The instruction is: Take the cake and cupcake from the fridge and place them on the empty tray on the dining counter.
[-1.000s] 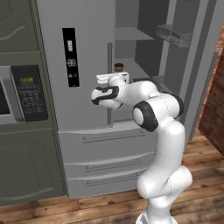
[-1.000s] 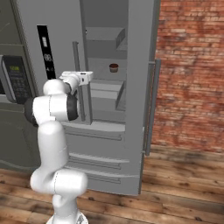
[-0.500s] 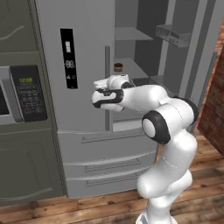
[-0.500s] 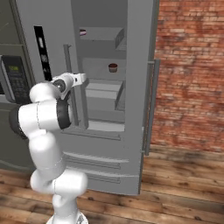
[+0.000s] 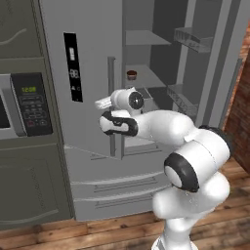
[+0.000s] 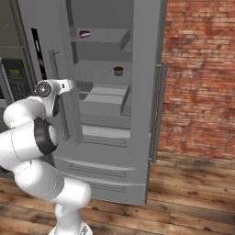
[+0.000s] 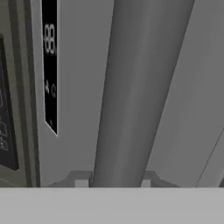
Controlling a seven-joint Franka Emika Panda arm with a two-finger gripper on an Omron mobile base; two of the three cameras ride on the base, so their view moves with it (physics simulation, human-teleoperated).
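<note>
Cupcake (image 6: pixel 118 71) on middle fridge shelf (image 6: pixel 98 73); cake (image 6: pixel 84 34) on shelf above.

Glossy white arm (image 5: pixel 195 161) (rounded segments) with dark joint bands.

Cupcake (image 5: pixel 131 74) on a shelf of the open fridge (image 5: pixel 93 58), white arm (image 5: pixel 166 128) before its partly open left door.

Grey fridge (image 6: pixel 147 92) standing with right door open; brown cupcake (image 6: pixel 118 71) sitting upright on middle shelf, pink-sided cake (image 6: pixel 84 34) sitting on shelf above.
</note>
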